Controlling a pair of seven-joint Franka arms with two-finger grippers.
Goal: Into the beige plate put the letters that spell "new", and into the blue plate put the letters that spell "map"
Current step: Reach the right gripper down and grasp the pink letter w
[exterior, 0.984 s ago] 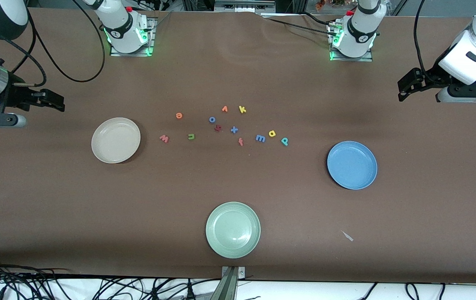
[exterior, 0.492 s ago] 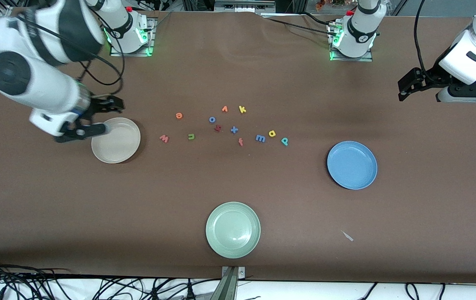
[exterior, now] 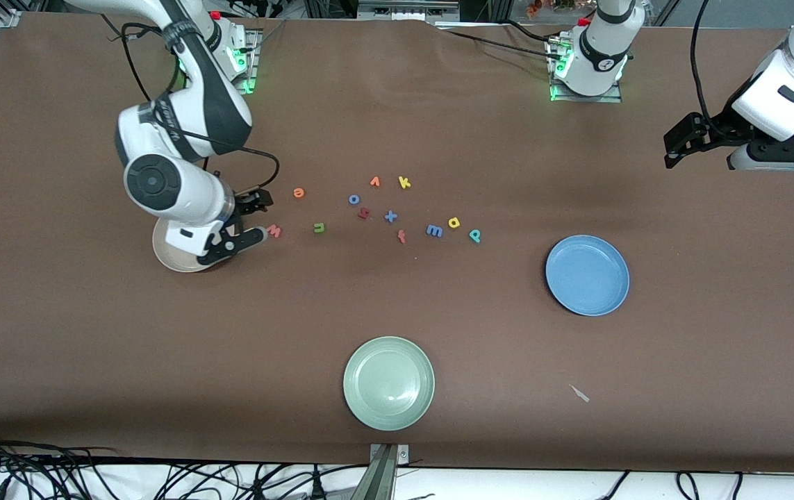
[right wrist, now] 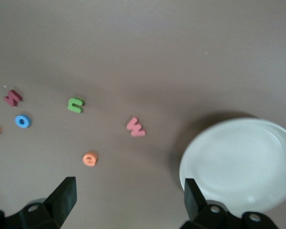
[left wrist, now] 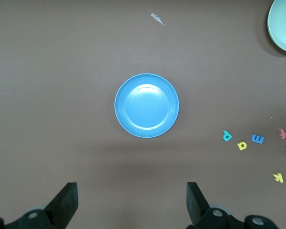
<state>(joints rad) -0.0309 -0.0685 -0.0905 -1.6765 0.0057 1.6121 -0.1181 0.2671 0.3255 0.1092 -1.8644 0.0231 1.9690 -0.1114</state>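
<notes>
The salmon w (exterior: 274, 230), green n (exterior: 319, 227) and orange e (exterior: 299, 192) lie on the table beside the beige plate (exterior: 169, 258), which the right arm partly hides. My right gripper (exterior: 260, 218) hangs open and empty by the w, at the plate's edge. In the right wrist view the w (right wrist: 136, 127), n (right wrist: 76, 105), e (right wrist: 89, 159) and beige plate (right wrist: 243, 164) all show. Blue m (exterior: 434, 230), yellow a (exterior: 453, 223) and teal p (exterior: 475, 236) lie near the blue plate (exterior: 587, 275). My left gripper (exterior: 673, 148) waits open at the left arm's end of the table.
A pale green plate (exterior: 388, 382) sits nearest the front camera. Other letters lie mid-table: orange v (exterior: 374, 182), yellow k (exterior: 404, 182), blue o (exterior: 353, 199), blue x (exterior: 390, 216), red-orange f (exterior: 401, 237). A small pale scrap (exterior: 580, 394) lies near the front edge.
The right arm has swung in from the table's end, across the beige plate, to the w. The left arm, the letters and the plates have not moved.
</notes>
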